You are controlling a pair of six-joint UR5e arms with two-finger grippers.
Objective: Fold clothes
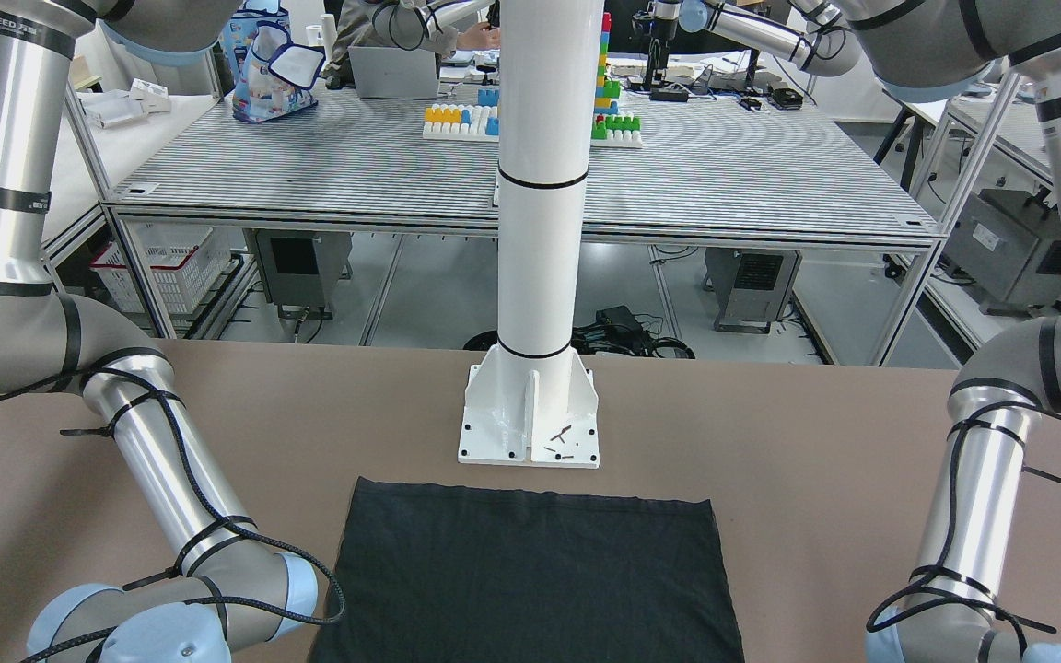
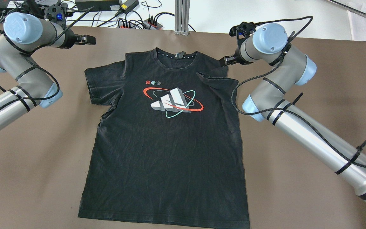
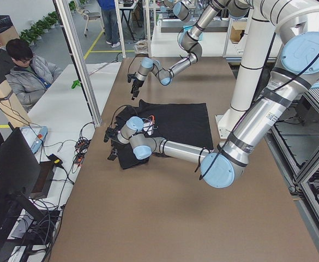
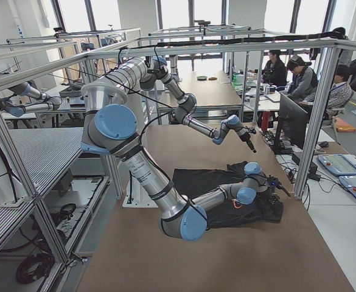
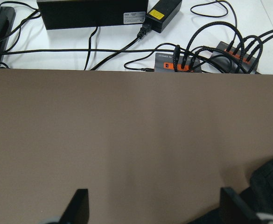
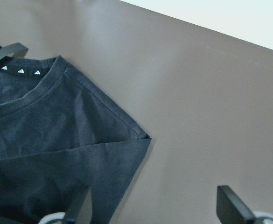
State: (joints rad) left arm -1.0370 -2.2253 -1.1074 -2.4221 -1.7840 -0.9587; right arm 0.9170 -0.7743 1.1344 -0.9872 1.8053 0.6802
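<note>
The clothes are one black T-shirt (image 2: 167,143) with a red, white and teal print, lying flat and face up on the brown table (image 2: 297,159). Its sleeve on the view's right (image 2: 216,81) is folded inward over the shoulder. My left gripper (image 2: 87,39) hovers open beyond the shirt's other sleeve; the left wrist view shows bare table between the fingertips (image 5: 80,205) and a bit of black cloth (image 5: 271,182) at the lower right. My right gripper (image 2: 226,60) is open over the folded shoulder, one fingertip (image 6: 229,200) above bare table and the shirt's shoulder corner (image 6: 43,140) below.
A white pillar (image 1: 540,184) on a base plate (image 1: 530,424) stands at the table's edge just past the shirt's hem (image 1: 530,580). Power strips and cables (image 5: 178,63) lie beyond the far edge. People sit at desks (image 4: 287,73) past that end.
</note>
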